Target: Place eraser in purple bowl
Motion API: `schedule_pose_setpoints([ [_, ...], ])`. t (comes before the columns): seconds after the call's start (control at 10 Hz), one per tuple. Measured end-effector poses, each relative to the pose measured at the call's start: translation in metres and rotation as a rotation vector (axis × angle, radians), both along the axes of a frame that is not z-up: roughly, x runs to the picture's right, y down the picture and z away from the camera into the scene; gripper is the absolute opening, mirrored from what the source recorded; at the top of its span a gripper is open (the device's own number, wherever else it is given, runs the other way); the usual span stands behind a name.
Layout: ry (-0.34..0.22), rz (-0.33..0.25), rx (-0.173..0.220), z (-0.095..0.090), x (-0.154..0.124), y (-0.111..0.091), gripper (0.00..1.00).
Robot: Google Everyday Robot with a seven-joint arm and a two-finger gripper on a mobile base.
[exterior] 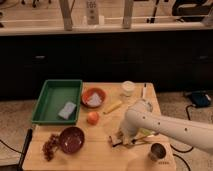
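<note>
The purple bowl (71, 139) stands at the front left of the wooden table, dark maroon and empty. My gripper (121, 139) is down at the table surface right of the bowl, at the end of the white arm (165, 127) that comes in from the right. A small dark block with a tan face, the eraser (115, 142), lies at the gripper's tip, partly hidden by it. The gripper is about a bowl's width right of the purple bowl.
A green tray (50, 95) holds a grey-blue sponge (66, 110). Behind the gripper are an orange-red bowl with white cloth (93, 97), a yellow stick (113, 107), an orange fruit (92, 117) and a white cup (128, 88). Grapes (49, 146) lie left of the purple bowl; a metal cup (158, 151) stands front right.
</note>
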State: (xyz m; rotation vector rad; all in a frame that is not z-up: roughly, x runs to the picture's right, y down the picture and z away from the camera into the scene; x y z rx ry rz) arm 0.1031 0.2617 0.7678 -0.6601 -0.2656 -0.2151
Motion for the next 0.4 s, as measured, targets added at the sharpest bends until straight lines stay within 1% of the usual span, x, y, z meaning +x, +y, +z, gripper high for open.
schedule_pose_setpoints([
  [0.4, -0.003, -0.008, -0.004, 0.001, -0.002, -0.0001, 0.8],
])
